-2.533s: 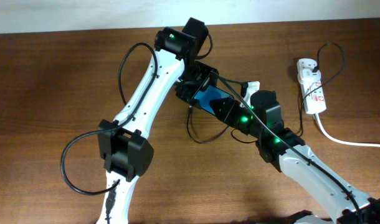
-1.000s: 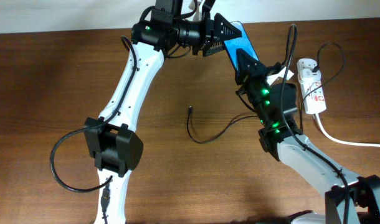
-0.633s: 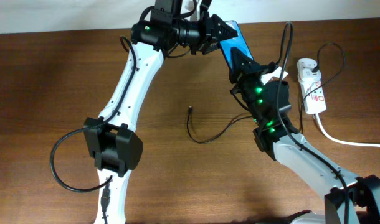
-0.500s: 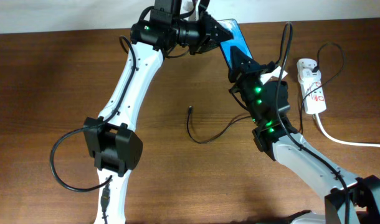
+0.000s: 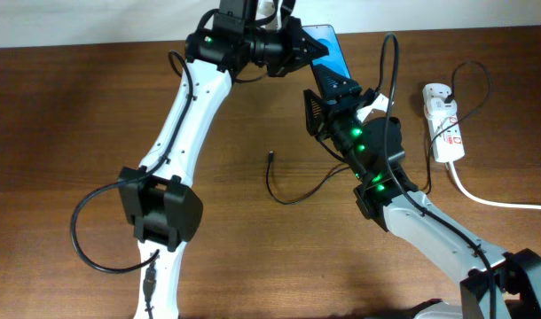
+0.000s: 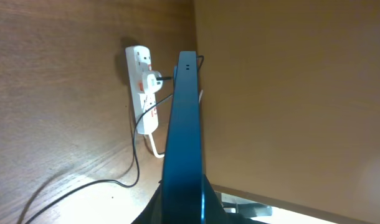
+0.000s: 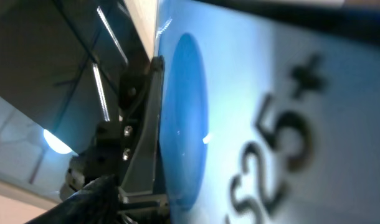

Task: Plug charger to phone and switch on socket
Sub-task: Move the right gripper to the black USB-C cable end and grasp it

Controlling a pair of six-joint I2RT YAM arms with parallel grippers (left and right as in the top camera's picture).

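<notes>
The phone (image 5: 333, 55) is up off the table (image 5: 75, 115) in the top middle of the overhead view. The left gripper (image 5: 299, 46) is clamped on its left end. In the left wrist view the phone shows edge-on, a thin dark blue slab rising from between the fingers at the bottom of the frame.

The right gripper (image 5: 328, 89) sits just below and to the right of the phone, right by its lower end. Its jaws are open and not closed on anything. Its own camera is so near the screen that bright blue fills the right part of the frame, with a darker oval on the screen's left and blurred dark "S25+" lettering on the right.

The charger (image 5: 293, 197) lies on the table in the middle of the overhead view, well below the phone. It is a thin black loop with its small plug tip (image 5: 270, 155) at the upper left end, touching neither gripper.

The socket (image 5: 444, 124) lies at the right edge of the table, white with red marks. A thick white cord (image 5: 497, 202) runs off to the right.
</notes>
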